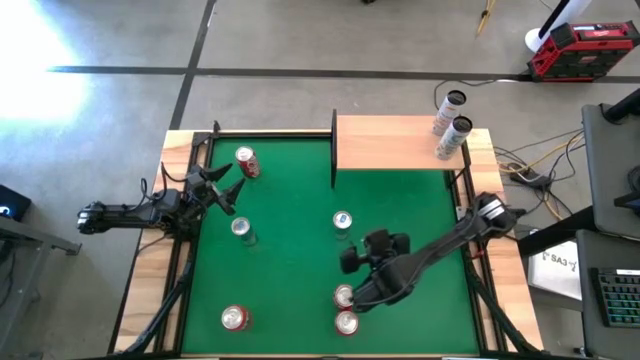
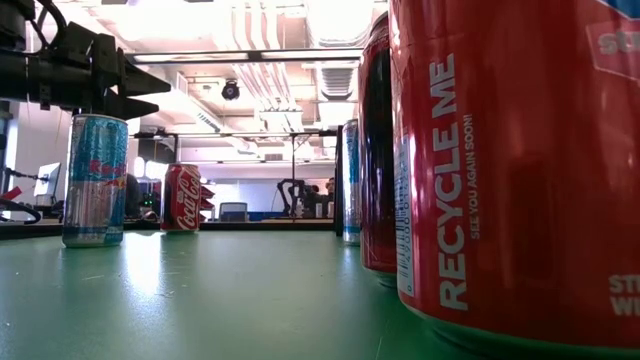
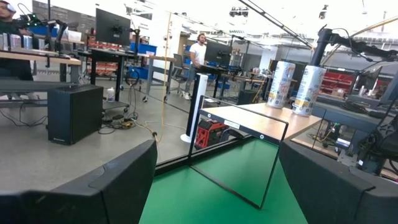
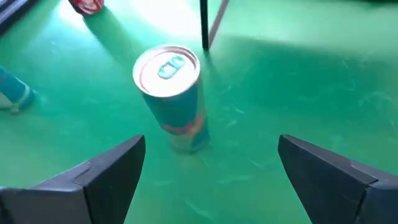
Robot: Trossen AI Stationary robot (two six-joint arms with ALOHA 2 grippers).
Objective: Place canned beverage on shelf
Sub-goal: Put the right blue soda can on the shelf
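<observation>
Blue-silver slim can (image 4: 169, 99) stands upright on green felt (image 1: 290, 250), mid-table, just short of shelf (image 1: 395, 143); likely next pick. Shelf at far edge already bears two cans (image 1: 450, 125), so its left part is free. Right gripper (image 1: 372, 250) hovers near can, fingers spread wide, nothing held, lined up for grasp. Left gripper (image 1: 222, 186) waits at left edge, released, empty. Other cans scattered on felt.
</observation>
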